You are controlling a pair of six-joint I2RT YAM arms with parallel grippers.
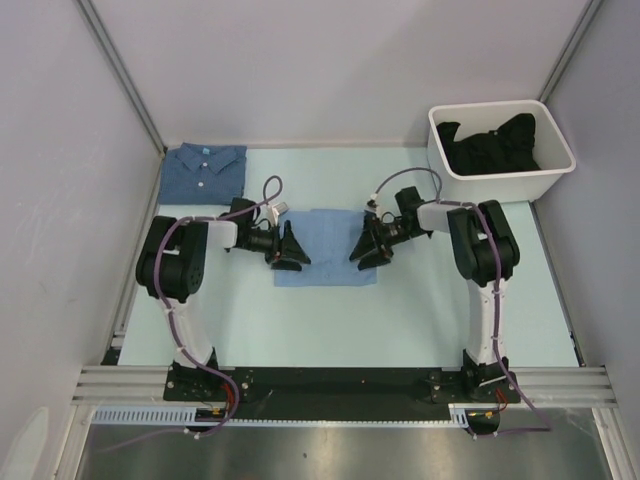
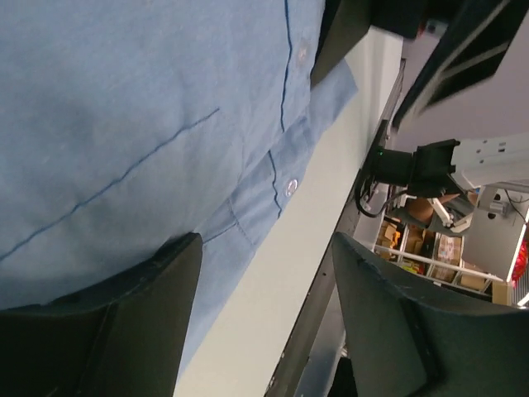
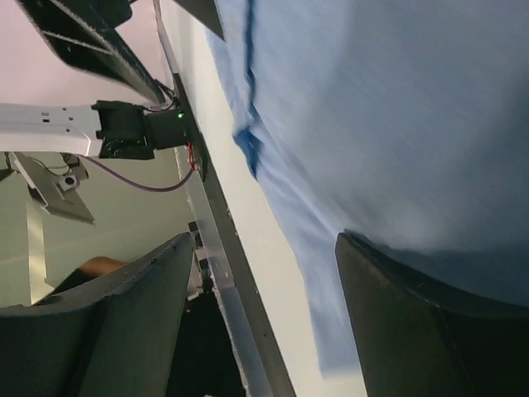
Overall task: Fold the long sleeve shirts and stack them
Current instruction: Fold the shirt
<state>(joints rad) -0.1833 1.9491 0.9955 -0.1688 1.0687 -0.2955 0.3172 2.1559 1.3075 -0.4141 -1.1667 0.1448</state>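
A light sky-blue long sleeve shirt [image 1: 326, 250] lies folded in a rectangle at the middle of the table. My left gripper [image 1: 291, 251] sits low over its left edge and my right gripper [image 1: 366, 250] over its right edge. The left wrist view shows the shirt [image 2: 124, 124] with pale buttons [image 2: 291, 187]; my left gripper [image 2: 266, 244] is open and holds nothing. From the right wrist the same shirt [image 3: 397, 107] shows, and my right gripper [image 3: 264, 241] is open and holds nothing. A darker denim-blue shirt [image 1: 205, 172] lies folded at the back left corner.
A white bin [image 1: 550, 178] with dark clothing inside stands at the back right. The pale table [image 1: 430, 300] is walled at the left, back and right. A metal rail [image 1: 340, 380] carrying the arm bases runs along the near edge.
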